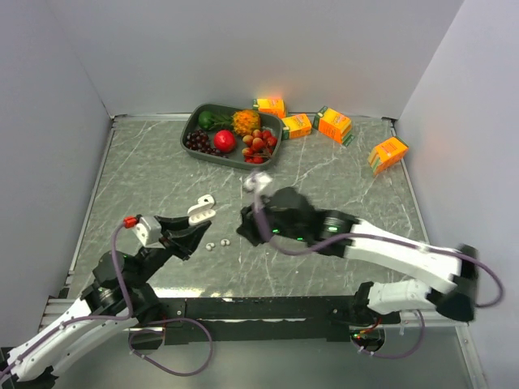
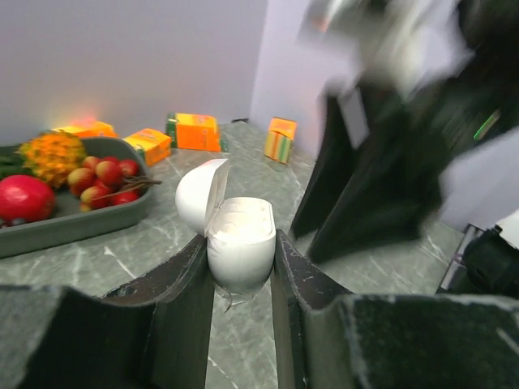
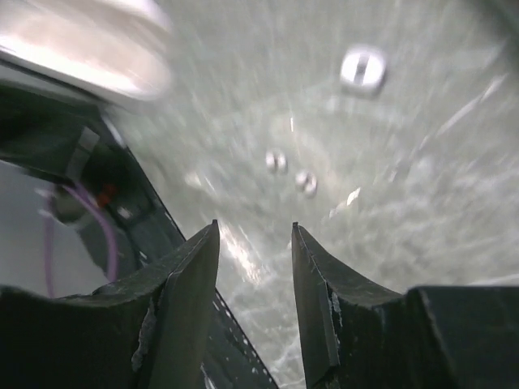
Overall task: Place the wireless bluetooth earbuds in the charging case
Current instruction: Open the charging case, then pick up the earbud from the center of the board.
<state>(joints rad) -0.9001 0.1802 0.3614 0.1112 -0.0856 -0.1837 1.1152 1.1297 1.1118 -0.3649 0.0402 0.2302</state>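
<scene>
The table [image 1: 340, 186] was grey-green marble with pale veins. The tray [image 1: 186, 130] was dark green. In it lay a red fruit [image 1: 225, 140], an orange-yellow spiky fruit [image 1: 246, 121] and dark purple grapes [image 1: 197, 141]. Right of the tray, the cartons [image 1: 334, 125] were orange with green edges. In front of the tray, the charging case [image 2: 241, 239] and the earbuds [image 1: 212, 245] were white.

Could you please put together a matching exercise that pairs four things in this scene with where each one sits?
Things:
1. charging case
2. earbuds
3. fruit
4. lone orange carton

Places:
A. loose on the table, near side
B. apart from the other cartons, far right
C. clamped in the left gripper, lid open
D. in the dark tray at the far edge

Pairs: 1-C, 2-A, 3-D, 4-B
</scene>
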